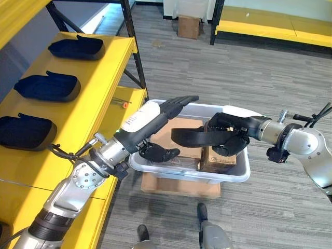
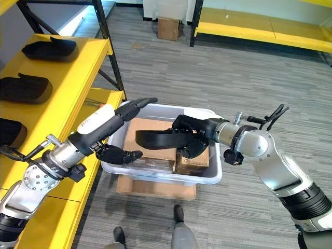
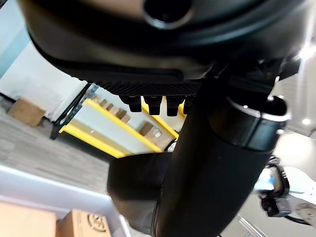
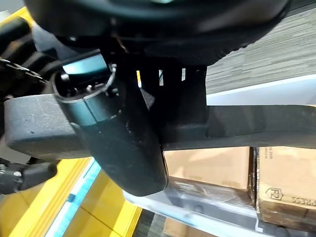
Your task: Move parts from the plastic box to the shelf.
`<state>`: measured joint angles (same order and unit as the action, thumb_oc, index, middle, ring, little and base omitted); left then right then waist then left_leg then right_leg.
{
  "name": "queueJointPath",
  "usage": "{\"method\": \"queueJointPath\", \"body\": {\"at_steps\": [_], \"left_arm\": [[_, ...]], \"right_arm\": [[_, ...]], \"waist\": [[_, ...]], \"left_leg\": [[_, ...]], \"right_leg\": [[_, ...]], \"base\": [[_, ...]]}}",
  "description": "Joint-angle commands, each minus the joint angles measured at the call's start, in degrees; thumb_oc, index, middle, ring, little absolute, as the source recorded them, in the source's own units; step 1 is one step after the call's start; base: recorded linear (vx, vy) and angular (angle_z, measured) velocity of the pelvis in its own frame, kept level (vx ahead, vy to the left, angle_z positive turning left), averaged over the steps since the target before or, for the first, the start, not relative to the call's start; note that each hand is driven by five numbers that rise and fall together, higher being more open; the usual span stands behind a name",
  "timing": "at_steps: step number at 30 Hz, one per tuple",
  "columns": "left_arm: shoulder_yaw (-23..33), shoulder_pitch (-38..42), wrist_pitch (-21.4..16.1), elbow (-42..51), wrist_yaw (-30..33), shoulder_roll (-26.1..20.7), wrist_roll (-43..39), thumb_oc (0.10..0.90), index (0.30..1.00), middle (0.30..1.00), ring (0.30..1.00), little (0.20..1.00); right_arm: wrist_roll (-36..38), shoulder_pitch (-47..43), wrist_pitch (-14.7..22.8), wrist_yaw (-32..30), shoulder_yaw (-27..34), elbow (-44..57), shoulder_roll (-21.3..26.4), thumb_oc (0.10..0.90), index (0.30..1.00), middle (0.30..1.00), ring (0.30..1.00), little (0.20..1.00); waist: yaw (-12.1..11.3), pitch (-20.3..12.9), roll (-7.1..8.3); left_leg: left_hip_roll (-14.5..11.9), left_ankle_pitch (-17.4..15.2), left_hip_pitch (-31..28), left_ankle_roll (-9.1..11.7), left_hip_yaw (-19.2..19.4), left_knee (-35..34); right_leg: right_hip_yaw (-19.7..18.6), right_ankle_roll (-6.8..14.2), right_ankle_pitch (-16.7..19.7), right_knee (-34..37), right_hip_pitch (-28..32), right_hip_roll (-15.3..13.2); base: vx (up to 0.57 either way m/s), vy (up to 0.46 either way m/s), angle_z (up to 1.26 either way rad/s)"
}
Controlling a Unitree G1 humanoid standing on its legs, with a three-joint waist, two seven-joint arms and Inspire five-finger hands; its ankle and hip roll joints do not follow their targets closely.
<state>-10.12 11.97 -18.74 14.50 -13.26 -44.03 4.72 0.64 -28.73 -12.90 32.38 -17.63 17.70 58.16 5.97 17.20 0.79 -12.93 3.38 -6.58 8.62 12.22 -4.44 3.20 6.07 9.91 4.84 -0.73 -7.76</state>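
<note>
Already sitting on the yellow shelf (image 1: 98, 83) — three black parts (image 1: 49, 86); now lifting another black part (image 1: 199, 137) above the plastic box (image 1: 236, 174), right robot hand (image 1: 233, 132) clamping it, left robot hand (image 1: 161, 129) spread beside — cardboard boxes (image 1: 218, 158) remaining inside.

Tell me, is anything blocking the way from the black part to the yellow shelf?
Yes, the left hand hovers open between the black part, held by the right hand above the plastic box, and the yellow shelf. It looks placed to take the part.
</note>
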Motion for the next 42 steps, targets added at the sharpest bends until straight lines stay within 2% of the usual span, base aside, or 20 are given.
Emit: {"method": "queueJointPath", "body": {"at_steps": [1,7,9,17,23,26,39,42], "left_arm": [[-3.2,0.9,-3.0,-2.2,2.7,1.5,-2.2,0.9,1.0,1.0,1.0,1.0],[-4.3,2.2,-2.3,-5.4,4.6,2.7,1.3,0.9,1.0,1.0,1.0,1.0],[-4.4,1.9,-1.8,-5.9,3.9,3.0,2.1,0.9,1.0,1.0,1.0,1.0],[-6.2,2.4,-2.1,-8.2,5.0,3.0,6.4,0.9,1.0,1.0,1.0,1.0],[-7.5,3.5,-1.8,-9.4,6.2,3.4,10.1,0.9,1.0,1.0,1.0,1.0],[-8.1,3.8,-1.1,-9.2,5.2,3.2,10.4,0.9,1.0,1.0,1.0,1.0],[-11.8,4.9,-1.5,-10.8,3.0,2.9,10.9,0.9,1.0,1.0,1.0,1.0],[-12.6,5.2,-0.1,-11.0,2.9,3.6,10.2,0.9,1.0,1.0,1.0,1.0]], "right_arm": [[3.1,-11.7,1.7,-0.6,-2.4,2.9,-2.0,0.4,0.3,0.3,0.3,0.3],[2.3,-15.5,-1.1,2.5,-6.3,2.9,-4.2,0.4,0.3,0.3,0.3,0.3],[0.8,-15.9,-0.3,2.6,-6.8,3.1,-5.0,0.4,0.3,0.3,0.3,0.3],[0.1,-18.6,-2.3,4.3,-8.4,1.8,-6.9,0.4,0.3,0.3,0.3,0.3],[-4.3,-19.3,-2.7,5.1,-10.3,-0.9,-9.8,0.4,0.3,0.3,0.3,0.3],[-6.8,-19.3,-1.3,4.5,-10.9,-2.8,-10.8,0.4,0.3,0.3,0.3,0.3],[-7.8,-19.5,2.8,4.6,-10.3,-3.8,-12.4,0.4,0.3,0.3,0.3,0.3],[-8.0,-19.5,3.7,4.5,-10.3,-4.2,-13.2,0.4,0.3,0.3,0.3,0.3]], "waist": [[-0.5,-10.0,1.45],[-1.2,-11.7,1.33],[-1.5,-12.1,1.3],[-2.0,-12.5,1.13],[-2.3,-12.7,0.8],[-2.4,-12.8,0.6],[-1.6,-13.0,-0.13],[-1.5,-13.0,-0.3]], "left_leg": [[-4.8,0.0,0.2,-0.4,-0.3,-0.2],[-4.6,-0.5,-0.8,0.0,-0.9,-0.6],[-4.4,-0.7,-1.0,0.1,-0.9,-0.6],[-4.0,-1.1,-1.3,0.1,-1.2,-0.6],[-3.9,-1.4,-1.7,0.0,-1.2,-0.6],[-3.8,-1.5,-1.9,-0.1,-1.3,-0.6],[-3.6,-2.1,-2.5,-0.2,-0.4,-0.6],[-3.6,-2.2,-2.6,-0.2,-0.3,-0.6]], "right_leg": [[2.1,3.8,-4.8,-0.2,3.6,-5.4],[2.7,4.2,-5.0,0.1,5.1,-5.7],[3.0,4.4,-5.0,0.2,5.4,-5.9],[3.2,4.6,-5.2,0.2,5.8,-6.0],[3.4,4.6,-5.3,0.2,6.2,-6.0],[3.7,4.7,-5.4,0.2,6.4,-6.0],[3.7,5.0,-5.5,0.2,6.6,-6.3],[3.7,5.1,-5.6,0.2,6.7,-6.3]], "base": [[-0.04,0.077,0.01],[-0.01,0.066,0.06],[-0.03,0.069,0.18],[-0.01,0.024,0.04],[0.0,0.007,0.03],[0.0,0.0,0.0],[0.0,0.0,0.0],[0.0,0.0,0.0]]}}
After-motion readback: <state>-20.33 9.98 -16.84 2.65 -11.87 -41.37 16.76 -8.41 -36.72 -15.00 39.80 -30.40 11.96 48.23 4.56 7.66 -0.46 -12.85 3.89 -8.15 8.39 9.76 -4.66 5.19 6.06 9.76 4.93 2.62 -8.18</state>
